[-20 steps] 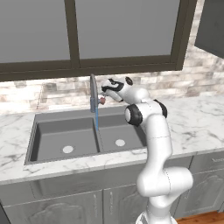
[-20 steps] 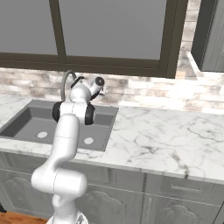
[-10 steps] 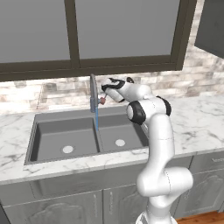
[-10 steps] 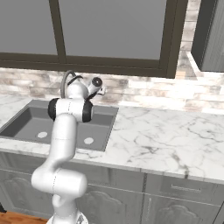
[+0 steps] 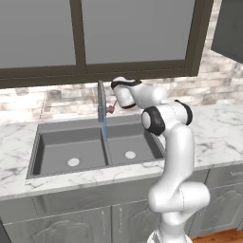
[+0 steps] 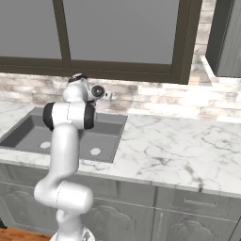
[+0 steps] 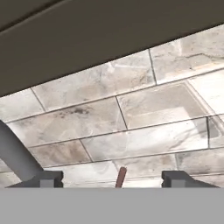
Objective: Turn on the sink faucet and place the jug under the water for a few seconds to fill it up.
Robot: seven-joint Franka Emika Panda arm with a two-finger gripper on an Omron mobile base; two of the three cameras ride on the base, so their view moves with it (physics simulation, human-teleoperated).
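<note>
One stream of water is seen falling from the faucet onto the divider between the two bowls of the sink, as it already was in both earlier left base pictures; the tap is judged to be on. Over the last second the arm's elbow has been drawn back and up, away from the sink, while the end effector has been kept close to the reddish lever, against the back edge of the tabletop. In the hand view the lever tip is seen between the two fingertips, which stand wide apart and hold nothing. The turning-on step is judged complete; fetching the jug remains.

Hidden or unclear: the jug's position cannot be told. In the right base view the faucet is covered by the arm. Contact between fingers and lever cannot be settled.
</note>
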